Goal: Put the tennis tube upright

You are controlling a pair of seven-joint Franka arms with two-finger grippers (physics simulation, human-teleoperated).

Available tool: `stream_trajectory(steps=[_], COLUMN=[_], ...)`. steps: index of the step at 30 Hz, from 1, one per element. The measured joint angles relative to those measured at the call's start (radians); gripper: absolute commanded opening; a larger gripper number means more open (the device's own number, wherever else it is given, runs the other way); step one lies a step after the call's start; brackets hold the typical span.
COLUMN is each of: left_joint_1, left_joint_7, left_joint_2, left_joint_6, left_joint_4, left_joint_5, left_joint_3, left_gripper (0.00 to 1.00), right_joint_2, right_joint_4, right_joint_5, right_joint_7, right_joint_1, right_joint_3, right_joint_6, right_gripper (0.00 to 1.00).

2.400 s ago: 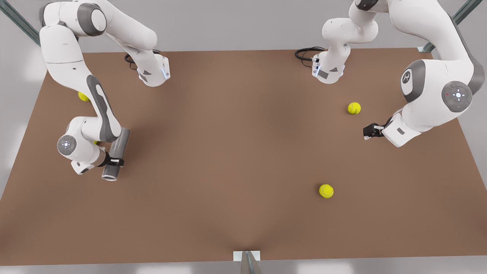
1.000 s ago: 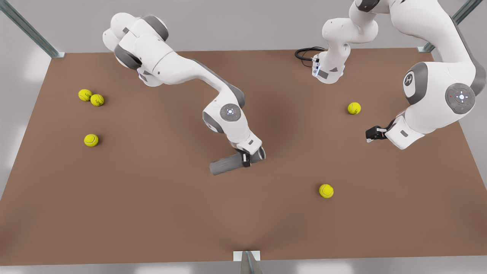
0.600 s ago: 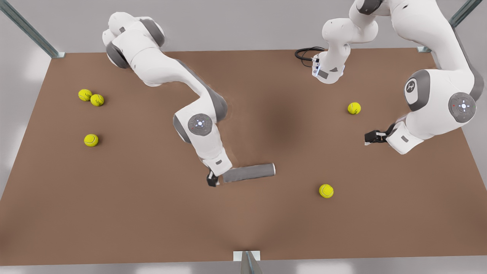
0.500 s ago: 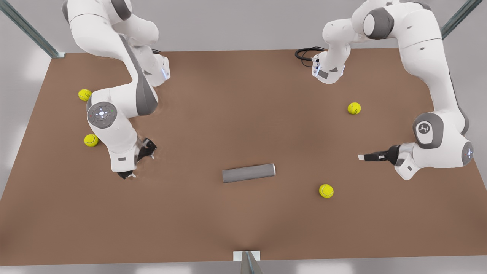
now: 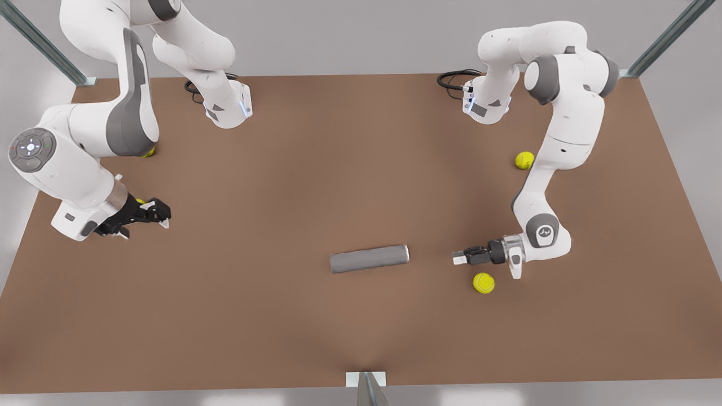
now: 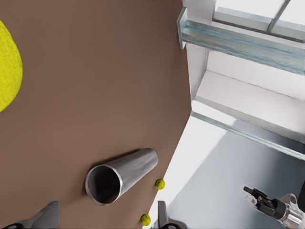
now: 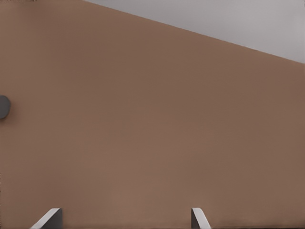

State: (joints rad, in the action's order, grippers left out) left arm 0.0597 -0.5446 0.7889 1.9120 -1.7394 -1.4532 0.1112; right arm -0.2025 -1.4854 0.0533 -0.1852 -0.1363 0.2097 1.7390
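Looking first at the front view, we see the tennis tube (image 5: 369, 258) lying flat on the table (image 5: 316, 169), near the middle. Its long axis runs almost from the front view's left to its right. The left gripper (image 5: 458, 258) is low, near the tube's end on the front view's right but apart from it, and almost in line with that axis. A tennis ball (image 5: 483, 282) lies just beside this gripper. The right gripper (image 5: 161, 211) waits well apart, toward the front view's left, so we judge the left arm is the nearer one for the grasp.

In the left wrist view, the tennis tube (image 6: 121, 175) shows its hollow rimmed end toward the camera, and the fingertips (image 6: 47, 214) stand wide apart, holding nothing. We judge this gripper must come to the tube's side, across the axis, not along it.

In the right wrist view, the right gripper (image 7: 125, 219) is also wide and empty above bare table (image 7: 152, 119).
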Motion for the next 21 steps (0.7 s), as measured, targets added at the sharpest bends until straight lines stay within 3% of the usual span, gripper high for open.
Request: stream_trajectory(steps=[21], left_joint_1=[-0.117], left_joint_7=[-0.301], left_joint_2=[0.048], left_joint_6=[0.113], left_joint_4=[-0.051], left_joint_5=[-0.233], left_joint_3=[0.127], left_gripper=[1.0], right_joint_2=[-0.015], right_joint_4=[-0.001], right_joint_5=[0.0], right_joint_7=[0.203], right_joint_1=[0.011], right_joint_3=[0.0], right_joint_6=[-0.008], right_gripper=[1.0])
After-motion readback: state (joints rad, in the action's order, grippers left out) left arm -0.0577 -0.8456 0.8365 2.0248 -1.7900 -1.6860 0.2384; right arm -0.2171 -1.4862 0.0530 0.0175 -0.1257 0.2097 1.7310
